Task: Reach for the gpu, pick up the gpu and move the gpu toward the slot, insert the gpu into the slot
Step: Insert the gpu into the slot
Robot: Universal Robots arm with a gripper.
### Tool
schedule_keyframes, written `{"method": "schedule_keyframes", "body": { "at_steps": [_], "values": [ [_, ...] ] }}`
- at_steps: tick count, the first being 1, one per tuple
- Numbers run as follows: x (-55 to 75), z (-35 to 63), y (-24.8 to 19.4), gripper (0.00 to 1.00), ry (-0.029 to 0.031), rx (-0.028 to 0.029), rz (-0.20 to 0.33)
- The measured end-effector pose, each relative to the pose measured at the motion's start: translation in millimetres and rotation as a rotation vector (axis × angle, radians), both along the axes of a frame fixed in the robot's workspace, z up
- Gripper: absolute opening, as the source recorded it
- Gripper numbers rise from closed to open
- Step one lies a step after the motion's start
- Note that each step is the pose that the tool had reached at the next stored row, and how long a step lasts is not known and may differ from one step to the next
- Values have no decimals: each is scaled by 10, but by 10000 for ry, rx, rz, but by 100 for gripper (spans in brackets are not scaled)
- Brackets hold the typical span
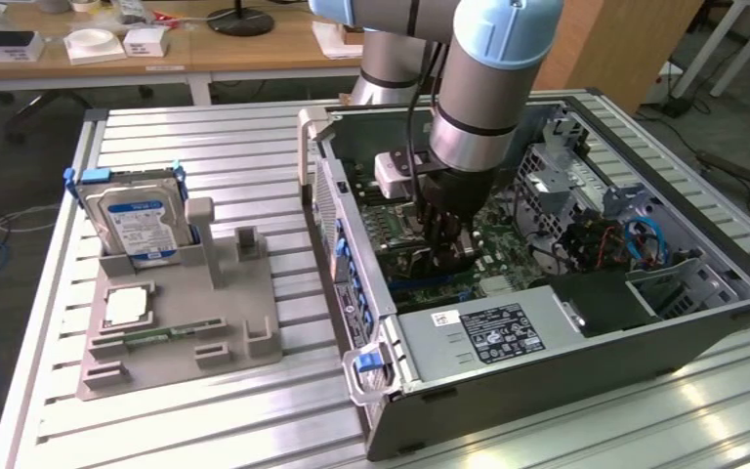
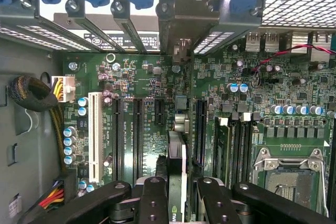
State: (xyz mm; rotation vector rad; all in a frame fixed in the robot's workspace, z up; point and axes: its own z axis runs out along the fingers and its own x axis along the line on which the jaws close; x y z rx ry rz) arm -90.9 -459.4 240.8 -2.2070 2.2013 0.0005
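Gripper (image 2: 176, 203) inside the open computer case (image 1: 636, 332), closed on the gpu (image 2: 177, 166).
The case sits on a slatted metal bench (image 1: 192, 137); wooden desks (image 1: 219, 49) stand beyond its far edge.

A blue-labelled hard drive (image 1: 138, 223) is standing upright in the grey holder tray (image 1: 219, 337), a processor chip (image 1: 129, 307) lying flat below it.

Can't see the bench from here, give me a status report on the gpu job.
Gripper shut on the gpu, held edge-on above the motherboard. Inside the open computer case. Not seated yet. Nothing visibly in the way.
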Motion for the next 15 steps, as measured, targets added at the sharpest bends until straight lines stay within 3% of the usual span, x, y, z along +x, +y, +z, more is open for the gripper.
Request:
{"method": "schedule_keyframes", "body": {
  "at_steps": [15],
  "values": [
    [-17, -56, 0, 26, 1, -2, 0]
  ]
}}
